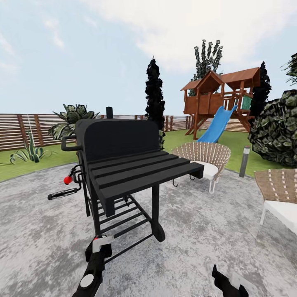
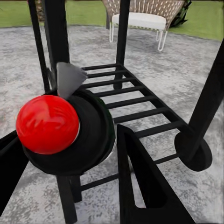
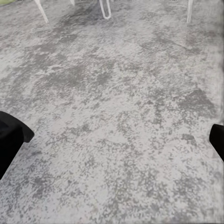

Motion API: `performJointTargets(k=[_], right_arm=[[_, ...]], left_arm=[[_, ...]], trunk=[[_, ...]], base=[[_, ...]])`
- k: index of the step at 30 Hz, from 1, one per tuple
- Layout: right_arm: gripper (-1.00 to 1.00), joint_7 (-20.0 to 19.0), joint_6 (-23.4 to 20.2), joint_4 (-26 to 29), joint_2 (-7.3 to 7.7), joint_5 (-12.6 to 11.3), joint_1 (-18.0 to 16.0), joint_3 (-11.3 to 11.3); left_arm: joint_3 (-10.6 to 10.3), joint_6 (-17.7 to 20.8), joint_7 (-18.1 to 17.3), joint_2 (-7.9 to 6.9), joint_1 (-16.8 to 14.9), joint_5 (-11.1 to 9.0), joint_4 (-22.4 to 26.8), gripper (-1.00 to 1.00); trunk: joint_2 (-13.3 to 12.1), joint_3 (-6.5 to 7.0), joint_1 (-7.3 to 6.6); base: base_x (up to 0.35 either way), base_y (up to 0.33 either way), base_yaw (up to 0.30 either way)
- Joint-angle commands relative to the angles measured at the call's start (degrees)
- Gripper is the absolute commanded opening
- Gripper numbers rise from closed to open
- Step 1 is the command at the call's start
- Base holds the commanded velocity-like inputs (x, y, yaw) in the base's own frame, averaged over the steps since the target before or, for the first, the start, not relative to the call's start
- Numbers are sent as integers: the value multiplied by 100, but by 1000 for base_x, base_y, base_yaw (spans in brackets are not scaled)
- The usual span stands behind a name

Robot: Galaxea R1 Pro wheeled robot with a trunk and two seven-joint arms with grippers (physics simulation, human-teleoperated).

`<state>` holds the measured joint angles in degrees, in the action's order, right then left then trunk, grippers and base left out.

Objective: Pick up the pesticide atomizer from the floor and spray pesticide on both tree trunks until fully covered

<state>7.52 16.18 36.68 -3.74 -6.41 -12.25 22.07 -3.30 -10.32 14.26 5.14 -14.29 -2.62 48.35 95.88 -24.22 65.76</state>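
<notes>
In the left wrist view the pesticide atomizer, a round black body with a red ball on top and a grey trigger piece, sits between the black fingers of my left gripper, which is shut on it. Low in the head view that gripper hangs just in front of the black grill. My right gripper is open over bare paving, its fingers far apart. A leafy tree crown rises behind the playhouse. The tree trunks are hidden.
A black grill on wheels stands right ahead on the grey paving. Woven chairs stand to the right, near a short lamp post. Beyond are lawn, a playhouse with a blue slide, dark cypresses, a large bush and a slat fence.
</notes>
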Motion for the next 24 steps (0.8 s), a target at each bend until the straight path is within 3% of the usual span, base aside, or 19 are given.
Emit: performJointTargets(k=[1, 24], right_arm=[[100, -14, 25, -3, -4, -53, -5, 8], [100, -15, 25, -3, 3, -53, -5, 13]], left_arm=[[-21, -20, 34, -4, -3, -25, -1, -100], [-21, -23, 33, -4, -3, -27, -1, -100]], trunk=[[4, -10, -1], [4, -161, -1]], base=[[0, 0, -277], [0, 0, -211]])
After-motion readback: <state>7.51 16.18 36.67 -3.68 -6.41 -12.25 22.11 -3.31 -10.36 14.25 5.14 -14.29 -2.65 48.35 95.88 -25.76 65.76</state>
